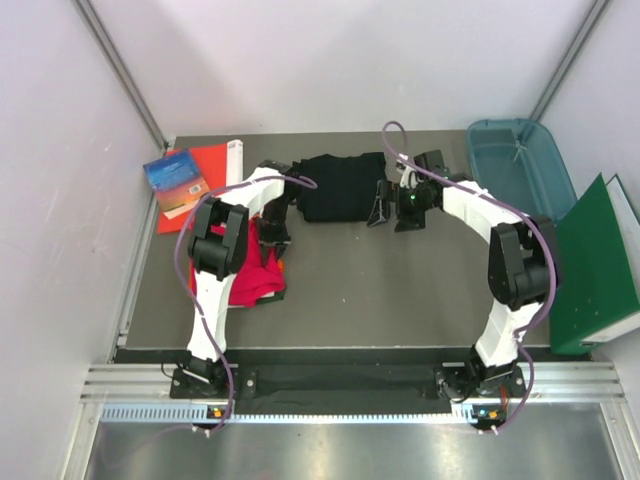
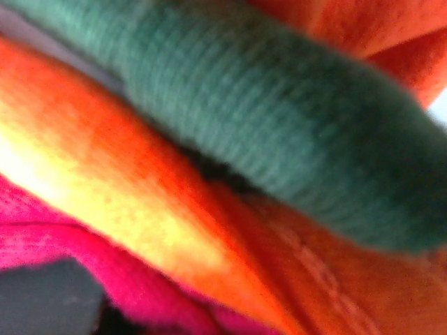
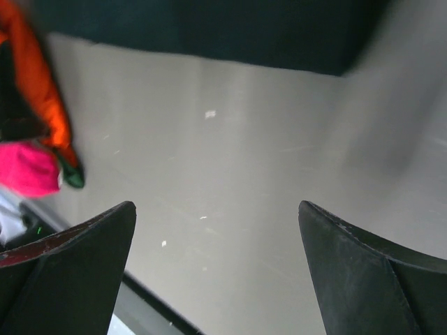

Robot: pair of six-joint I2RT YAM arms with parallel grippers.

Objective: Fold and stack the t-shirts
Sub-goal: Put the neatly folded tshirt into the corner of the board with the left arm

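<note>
Dark grey bench (image 1: 400, 290) between plain white walls. At the far middle, the black t-shirt (image 1: 340, 187), bunched into a wide block, long side running left to right. Just beside its right edge, the right end effector (image 1: 383, 205), spread wide and holding nothing. In the right wrist view, only bare bench between the two fingers (image 3: 84, 265), with black cloth a little way ahead along the top. Nearest arm for the black t-shirt: the right one. Likely next a short reach to the left to catch that right edge.

Nearer and to the left, the crimson-pink t-shirt (image 1: 262, 282), partly tucked under the left arm. Left end effector (image 1: 273, 240) down low at its far side. Cannot tell if spread or closed: left wrist view full of blurry cloth, pink, orange and a green band, right up against the lens. No fingers clear there. Left end of the black t-shirt hidden behind the left arm.

Off to the sides: a blue book (image 1: 175, 182), a teal tub (image 1: 515, 165), a green binder (image 1: 590, 265).
</note>
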